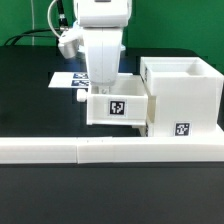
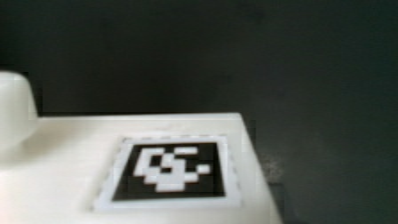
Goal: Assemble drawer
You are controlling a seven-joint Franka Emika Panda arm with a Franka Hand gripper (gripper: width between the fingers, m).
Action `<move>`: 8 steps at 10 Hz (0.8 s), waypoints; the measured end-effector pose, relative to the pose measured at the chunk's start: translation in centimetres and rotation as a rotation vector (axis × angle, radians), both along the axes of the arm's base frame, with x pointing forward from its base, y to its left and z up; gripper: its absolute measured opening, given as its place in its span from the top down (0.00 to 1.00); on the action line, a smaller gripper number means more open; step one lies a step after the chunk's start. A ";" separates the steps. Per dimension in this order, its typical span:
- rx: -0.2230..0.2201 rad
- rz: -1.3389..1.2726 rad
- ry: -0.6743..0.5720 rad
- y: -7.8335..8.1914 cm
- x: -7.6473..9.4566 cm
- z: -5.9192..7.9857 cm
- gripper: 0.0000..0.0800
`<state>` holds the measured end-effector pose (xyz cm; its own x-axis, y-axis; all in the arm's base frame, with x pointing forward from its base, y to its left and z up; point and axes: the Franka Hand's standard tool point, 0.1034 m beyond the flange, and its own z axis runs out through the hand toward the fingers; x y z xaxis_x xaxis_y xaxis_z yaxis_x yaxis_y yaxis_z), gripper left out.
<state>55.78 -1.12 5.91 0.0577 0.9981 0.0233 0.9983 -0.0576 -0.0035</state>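
A small white drawer tray [image 1: 118, 108] with a tag on its front face stands just to the exterior view's left of the large cube-like housing [image 1: 180, 92] and touches its side wall. My gripper [image 1: 101, 88] reaches straight down into the tray's rear part. Its fingertips are hidden behind the tray wall, so I cannot tell whether the jaws hold it. The wrist view shows a blurred white tray surface [image 2: 71, 150] with a tag [image 2: 169, 170] close up. No fingers show there. The housing carries a tag [image 1: 182, 128] low on its front. A second tray is out of view.
A long low white border bar [image 1: 100, 150] runs along the front of the black table [image 1: 30, 100]. The marker board [image 1: 68, 79] lies flat behind the tray, partly hidden by my arm. A white rounded shape [image 2: 13, 110] shows at the wrist view's edge.
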 end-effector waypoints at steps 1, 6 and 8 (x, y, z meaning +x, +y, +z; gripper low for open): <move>0.000 -0.001 0.002 -0.1 -0.1 0.0 0.95; -0.005 0.024 0.008 0.5 -0.2 -0.1 0.95; -0.005 0.023 0.008 0.5 -0.3 -0.1 0.95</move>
